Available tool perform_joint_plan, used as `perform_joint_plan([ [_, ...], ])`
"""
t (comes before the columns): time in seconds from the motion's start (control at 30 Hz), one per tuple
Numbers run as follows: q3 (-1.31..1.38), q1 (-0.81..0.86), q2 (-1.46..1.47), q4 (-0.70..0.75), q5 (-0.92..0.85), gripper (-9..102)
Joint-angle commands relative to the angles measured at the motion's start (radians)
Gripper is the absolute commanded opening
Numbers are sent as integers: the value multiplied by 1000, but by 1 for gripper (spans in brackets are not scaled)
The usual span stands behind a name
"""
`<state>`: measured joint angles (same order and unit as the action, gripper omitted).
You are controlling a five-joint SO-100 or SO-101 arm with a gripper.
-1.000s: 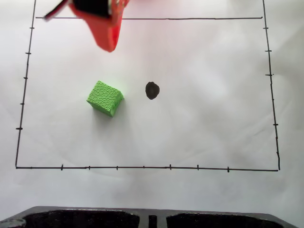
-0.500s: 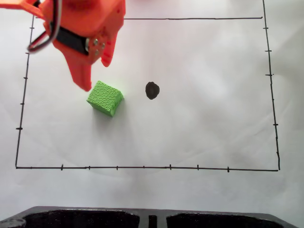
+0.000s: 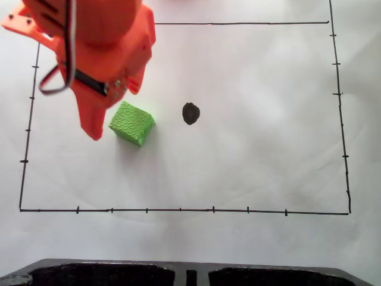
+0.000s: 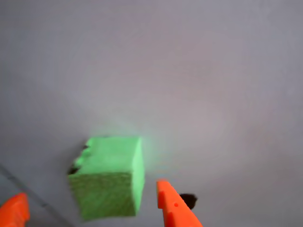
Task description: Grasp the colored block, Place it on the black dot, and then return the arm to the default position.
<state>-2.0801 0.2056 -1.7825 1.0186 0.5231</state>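
The green cube (image 3: 132, 123) rests on the white sheet, left of the black dot (image 3: 190, 113) in the fixed view. My orange arm (image 3: 98, 42) reaches in from the top left. Its gripper (image 3: 114, 112) is open: the long pointed finger (image 3: 92, 122) is just left of the cube and the short finger (image 3: 136, 83) is above its far corner. In the wrist view the cube (image 4: 109, 182) sits between the two orange fingertips of the open gripper (image 4: 90, 191), closer to the right finger (image 4: 175, 210). The black dot (image 4: 190, 200) peeks out behind that finger.
Thin black ruled lines with tick marks (image 3: 178, 210) frame the work area on the white paper. A dark tray-like object (image 3: 280, 275) runs along the bottom edge of the fixed view. Bare paper lies to the right of the dot.
The arm has come down from the top edge toward the cube, and its long finger now sits beside the cube's left side. Cube and dot have not moved.
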Motion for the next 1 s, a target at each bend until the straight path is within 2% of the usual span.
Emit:
perform_joint_plan([
  [0.0,44,-15,14,-20,9,36],
  [0.47,123,-43,172,-32,-3,36],
  [0.97,163,5,210,-37,-46,24],
])
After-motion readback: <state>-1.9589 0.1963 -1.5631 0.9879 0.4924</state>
